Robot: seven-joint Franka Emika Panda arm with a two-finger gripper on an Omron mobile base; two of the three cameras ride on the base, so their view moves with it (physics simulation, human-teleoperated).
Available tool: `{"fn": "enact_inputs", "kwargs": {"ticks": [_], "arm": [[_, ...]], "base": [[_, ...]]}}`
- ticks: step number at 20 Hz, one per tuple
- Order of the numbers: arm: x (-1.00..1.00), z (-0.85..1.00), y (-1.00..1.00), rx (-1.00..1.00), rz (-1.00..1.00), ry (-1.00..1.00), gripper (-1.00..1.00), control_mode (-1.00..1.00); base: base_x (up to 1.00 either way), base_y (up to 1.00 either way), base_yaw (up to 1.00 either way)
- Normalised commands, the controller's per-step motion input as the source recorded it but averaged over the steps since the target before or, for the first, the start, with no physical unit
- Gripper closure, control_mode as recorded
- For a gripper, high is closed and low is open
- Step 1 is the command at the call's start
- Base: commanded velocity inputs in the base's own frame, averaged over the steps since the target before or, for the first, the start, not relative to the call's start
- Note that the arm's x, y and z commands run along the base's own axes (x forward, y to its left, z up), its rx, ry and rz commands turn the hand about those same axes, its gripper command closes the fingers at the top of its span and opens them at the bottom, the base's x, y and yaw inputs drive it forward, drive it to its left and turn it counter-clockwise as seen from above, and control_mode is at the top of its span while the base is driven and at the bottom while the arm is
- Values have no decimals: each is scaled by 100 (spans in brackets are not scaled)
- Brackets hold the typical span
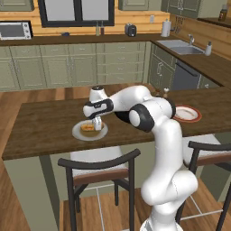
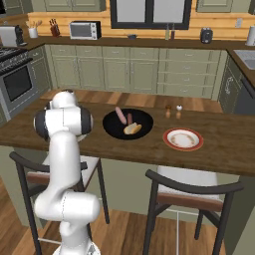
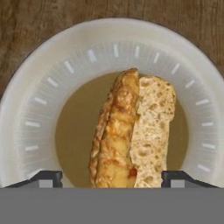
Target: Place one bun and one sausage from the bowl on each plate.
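I read the pale plate (image 3: 39, 109) as lying directly beneath my gripper (image 3: 112, 177), with the bun (image 3: 131, 131) resting on its brown centre, long axis running away between the fingertips (image 3: 48, 177). Jaws stand wide apart either side of it, gripping nothing.

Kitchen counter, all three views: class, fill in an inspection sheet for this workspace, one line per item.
Surface: dark wooden counter.
Job's things: one bun lies on the grey-white plate; black bowl holds another bun and two sausages; red-rimmed plate bare.
Clutter: two small shakers behind the red-rimmed plate.
Grippers: gripper open, straddling the plated bun.
Cables: nothing seen.
Surroundings: two chairs, cabinets, microwave, sink.
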Motion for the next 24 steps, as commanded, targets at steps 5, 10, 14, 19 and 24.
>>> {"fn": "enact_inputs", "kwargs": {"ticks": [5,10,14,19,24], "arm": [[-12,53,-12,2,-2,-11,-100,-100],[-13,66,-57,13,-14,-13,-100,-100],[-13,46,-89,12,-27,-5,-100,-100],[-1,59,-82,4,-28,1,-100,-100],[-3,8,-95,-1,-38,15,-100,-100]], "base": [[0,0,0],[0,0,0],[0,0,0],[0,0,0],[0,0,0]]}}
